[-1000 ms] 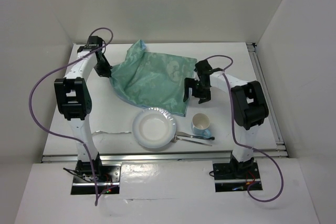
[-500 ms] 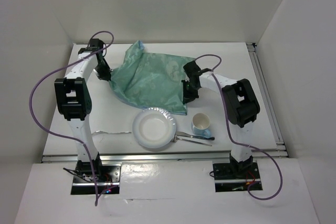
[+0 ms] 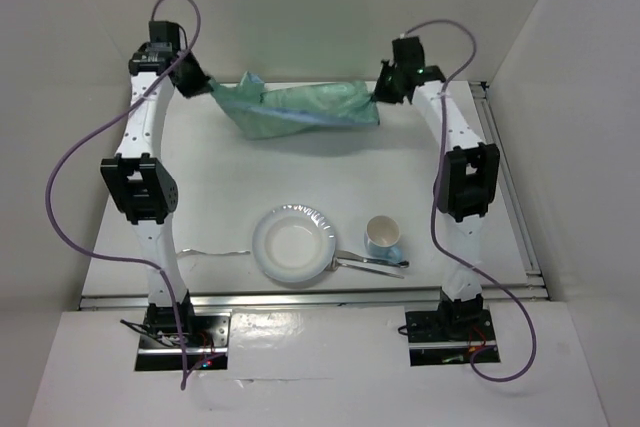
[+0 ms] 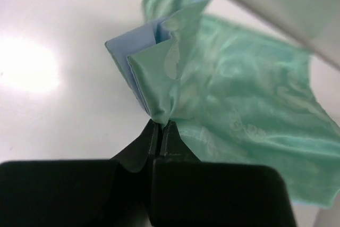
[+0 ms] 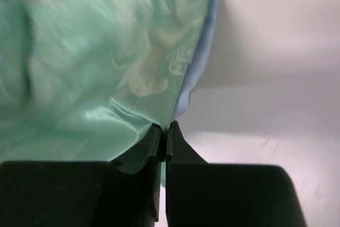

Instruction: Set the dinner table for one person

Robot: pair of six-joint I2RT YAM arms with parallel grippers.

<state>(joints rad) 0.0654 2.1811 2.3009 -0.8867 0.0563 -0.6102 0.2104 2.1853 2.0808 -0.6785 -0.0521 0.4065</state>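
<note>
Holding teal mat (image 3: 300,107) stretched above far end of surface (image 3: 200,187), w/ L gripper (image 4: 161,126) and R gripper (image 5: 164,128) clamped on opposite corners. Not yet laid flat; plate (image 3: 293,245), cup (image 3: 382,237), cutlery (image 3: 372,261) near front edge, unarranged.

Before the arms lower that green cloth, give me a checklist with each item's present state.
1. Grip of the left gripper on one corner of the cloth mat: ok, shut on it.
2. Grip of the right gripper on the opposite end: ok, shut on it.
3. Mat spread flat between them: not ok, it sags and bunches.
4. The plate and cup apart from the mat: ok, both stand near the front edge.
5. Mat hanging free of the dinner table: cannot tell.
</note>
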